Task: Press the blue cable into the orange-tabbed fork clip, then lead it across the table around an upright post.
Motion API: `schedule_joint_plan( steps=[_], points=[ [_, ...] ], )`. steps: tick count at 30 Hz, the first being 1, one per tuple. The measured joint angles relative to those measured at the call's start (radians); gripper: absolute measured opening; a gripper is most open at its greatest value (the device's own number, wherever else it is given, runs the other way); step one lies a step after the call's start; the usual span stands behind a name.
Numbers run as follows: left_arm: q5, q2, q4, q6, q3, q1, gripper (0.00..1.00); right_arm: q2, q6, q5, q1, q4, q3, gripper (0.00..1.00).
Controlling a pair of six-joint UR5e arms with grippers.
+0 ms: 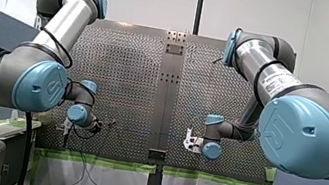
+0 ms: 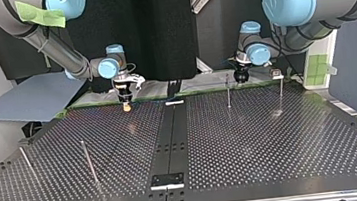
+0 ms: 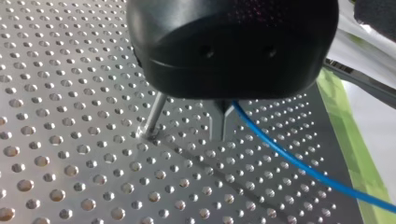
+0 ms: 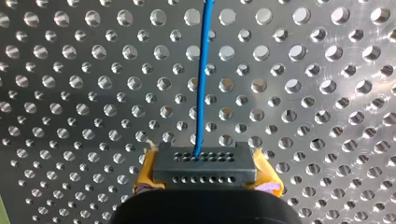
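Left gripper and right gripper both clamped on blue cable, held taut along the table edge nearest the arms. Left sits just beside upright post, likely staging the wrap.

My left gripper and my right gripper point downward; wrists low.

Blue cable, left wrist view: one end is disappearing under my left gripper; the other is running off the edge at 4 o'clock.
Post: its top is hiding behind that gripper's black housing.
Blue cable, right wrist view: is exiting at 12 o'clock and vanishing behind my right gripper.
Small fitting, top view, between 2 and 3 o'clock: is reading too small to identify.
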Motion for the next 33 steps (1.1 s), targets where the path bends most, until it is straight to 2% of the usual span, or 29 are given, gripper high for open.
schedule_joint_plan(
  steps=[4, 5, 6, 7, 8, 9, 11, 15, 23, 33],
  points=[
    [0.012, 0.000, -0.011, 0.007, 0.000, 0.004, 0.00, 0.000, -0.001, 0.000, 0.000, 0.005, 0.000, 0.00],
    [0.015, 0.000, -0.015, 0.010, 0.000, 0.005, 0.16, 0.000, -0.001, -0.001, 0.000, 0.008, 0.000, 0.00],
    [0.021, 0.000, -0.021, 0.016, 0.000, 0.007, 0.16, 0.000, -0.001, -0.001, 0.000, 0.009, 0.000, 0.00],
    [0.026, 0.000, -0.026, 0.021, 0.000, 0.008, 0.49, 0.000, -0.001, -0.001, 0.000, 0.011, 0.000, 0.00],
    [0.031, 0.000, -0.032, 0.027, 0.000, 0.009, 0.69, 0.000, -0.001, -0.001, 0.000, 0.013, 0.000, 0.00],
    [0.035, 0.000, -0.041, 0.036, 0.000, 0.010, 0.69, 0.000, -0.001, -0.001, 0.000, 0.015, 0.000, 0.00],
    [0.038, 0.000, -0.055, 0.050, 0.000, 0.011, 1.00, 0.000, -0.002, -0.001, 0.000, 0.017, 0.000, 0.00],
    [0.028, 0.000, -0.085, 0.072, 0.000, 0.013, 1.00, 0.000, -0.001, -0.001, 0.000, 0.019, 0.000, 0.00],
    [0.024, 0.001, -0.122, 0.075, 0.000, 0.018, 1.00, 0.000, -0.002, -0.001, 0.000, 0.024, 0.000, 0.00],
    [0.084, 0.008, -0.145, 0.080, 0.000, 0.036, 1.00, 0.000, -0.004, -0.001, 0.000, 0.030, 0.000, 0.00]
  ],
)
